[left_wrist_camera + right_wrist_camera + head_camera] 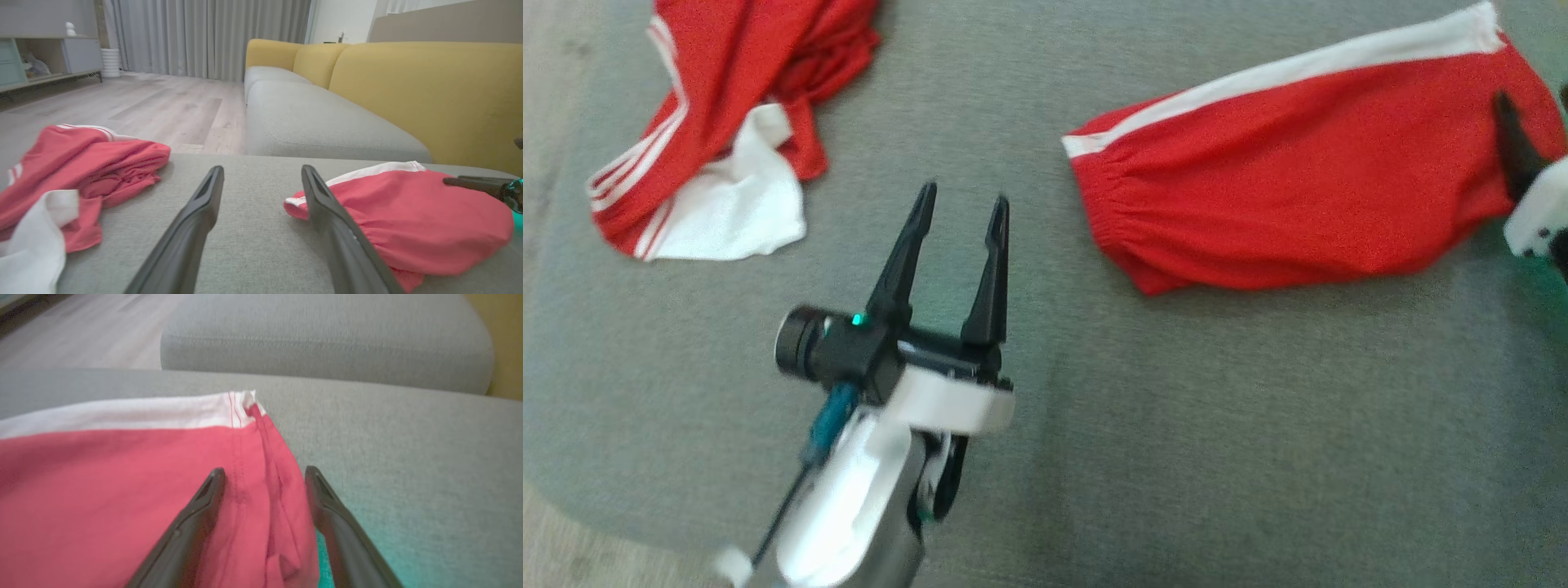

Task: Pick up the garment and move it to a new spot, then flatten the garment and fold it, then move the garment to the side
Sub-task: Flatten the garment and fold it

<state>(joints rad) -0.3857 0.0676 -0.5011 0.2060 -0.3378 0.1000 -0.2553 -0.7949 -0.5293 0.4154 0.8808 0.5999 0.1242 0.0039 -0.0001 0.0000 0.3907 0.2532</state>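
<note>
The garment (1307, 196) is a red pair of shorts with a white side stripe, lying folded on the grey cushion at the right. My right gripper (1535, 102) stands open over its right end. In the right wrist view the fingers (265, 470) straddle the stitched hem (245, 465) without pinching it. My left gripper (965, 196) is open above bare cushion, left of the garment's elastic waistband (1111, 204), with nothing between its fingers (262, 169). The left wrist view shows the garment (408, 220) just right of the fingers, with a right gripper finger (470, 181) resting on it.
A second red and white garment (719, 139) lies crumpled at the cushion's far left (77, 171). The grey seat (1176, 425) ends at a rounded front edge at the lower left. Yellow sofa backrests (429, 90), another grey seat (327, 339) and wood floor (143, 102) lie beyond.
</note>
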